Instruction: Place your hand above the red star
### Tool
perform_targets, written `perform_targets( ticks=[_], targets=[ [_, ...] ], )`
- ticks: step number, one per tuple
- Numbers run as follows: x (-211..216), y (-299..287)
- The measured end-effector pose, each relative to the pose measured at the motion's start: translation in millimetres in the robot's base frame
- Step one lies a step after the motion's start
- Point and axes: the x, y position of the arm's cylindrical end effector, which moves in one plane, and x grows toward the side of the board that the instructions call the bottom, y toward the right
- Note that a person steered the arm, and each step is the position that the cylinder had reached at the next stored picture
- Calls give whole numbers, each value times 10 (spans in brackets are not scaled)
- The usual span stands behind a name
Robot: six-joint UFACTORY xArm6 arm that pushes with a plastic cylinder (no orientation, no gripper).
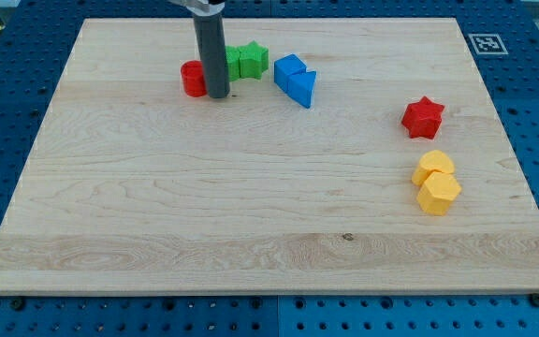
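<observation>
Red star sits at the view's right, well apart from my tip. The rod hides part of the red cylinder and green blocks; this end effector is a plain rod with nothing to open or close.

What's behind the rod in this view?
Behind my tip: a red block on the view's left and green blocks on its right, both partly covered; their hidden parts and shapes can't be judged.
</observation>
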Motion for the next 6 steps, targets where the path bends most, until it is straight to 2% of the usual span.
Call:
perform_targets(
  ticks=[2, 3, 4, 6],
  targets=[
    [656, 865],
    [833, 1395],
    [647, 1931],
    [44, 2341]
  ],
)
